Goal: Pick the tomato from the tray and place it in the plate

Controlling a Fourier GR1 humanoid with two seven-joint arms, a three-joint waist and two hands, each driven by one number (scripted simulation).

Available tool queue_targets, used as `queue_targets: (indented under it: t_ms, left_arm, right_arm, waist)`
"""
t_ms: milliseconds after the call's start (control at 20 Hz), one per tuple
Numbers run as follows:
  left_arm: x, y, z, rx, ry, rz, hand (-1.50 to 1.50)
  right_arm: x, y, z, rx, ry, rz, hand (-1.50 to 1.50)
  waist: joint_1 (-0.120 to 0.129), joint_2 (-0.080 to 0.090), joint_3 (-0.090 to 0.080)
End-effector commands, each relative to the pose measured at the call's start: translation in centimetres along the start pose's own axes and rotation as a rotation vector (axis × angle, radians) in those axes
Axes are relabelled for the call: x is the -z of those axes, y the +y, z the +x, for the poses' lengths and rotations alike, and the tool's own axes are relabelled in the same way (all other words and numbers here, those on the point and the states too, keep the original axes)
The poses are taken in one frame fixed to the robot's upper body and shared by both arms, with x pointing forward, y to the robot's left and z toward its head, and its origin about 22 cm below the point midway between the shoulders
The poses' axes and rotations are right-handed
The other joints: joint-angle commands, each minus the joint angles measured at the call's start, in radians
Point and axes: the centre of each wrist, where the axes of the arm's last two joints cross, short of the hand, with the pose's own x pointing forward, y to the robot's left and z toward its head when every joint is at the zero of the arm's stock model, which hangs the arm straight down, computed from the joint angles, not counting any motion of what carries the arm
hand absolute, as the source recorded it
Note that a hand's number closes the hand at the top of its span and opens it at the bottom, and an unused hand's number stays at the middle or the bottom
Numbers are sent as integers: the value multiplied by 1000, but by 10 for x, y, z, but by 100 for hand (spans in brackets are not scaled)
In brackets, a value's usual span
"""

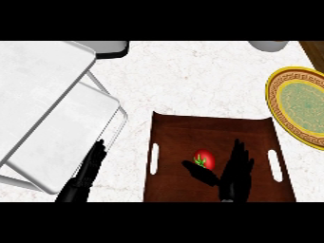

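Right hand (236, 172) open over tray (171, 190), fingers straight, seemingly touching tomato (204, 158); left hand (87, 173) open, resting.

**Right hand at the tomato on the tray**

A dark brown tray (214, 128) with slot handles sits at the lower centre of the frame on a pale marble counter (192, 80). On it lies a red tomato (204, 156) with a green stem. The right hand (236, 173) stands over the tray, fingers straight up just right of the tomato, thumb reaching under it. At the right edge lies a yellow-rimmed, green-centred plate (306, 108), apart from the tray. The left hand (87, 173) rests at lower left, fingers straight, beside a white stand (31, 95) filling the upper left.
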Motion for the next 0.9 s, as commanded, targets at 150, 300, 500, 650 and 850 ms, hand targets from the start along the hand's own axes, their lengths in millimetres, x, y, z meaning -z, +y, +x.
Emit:
queue_targets:
  t_ms: [150,300,500,650,850]
  left_arm:
    - [35,65,-3,88,1,195,0]
    - [29,73,-2,100,-3,202,0]
    - [40,73,2,78,-1,181,0]
    - [35,73,-1,107,-8,193,0]
    - [41,68,-4,85,-5,182,0]
  right_arm:
    - [5,-5,14,-150,180,-3,-150]
    - [9,-14,26,-159,192,-11,-150]
    - [2,-7,31,-141,165,54,150]
    - [6,-13,40,-184,120,58,150]
    - [2,-8,27,-173,108,64,150]
  waist:
    - [-12,28,5]
    - [-7,25,6]
    - [4,30,10]
    - [8,29,9]
    - [0,29,10]
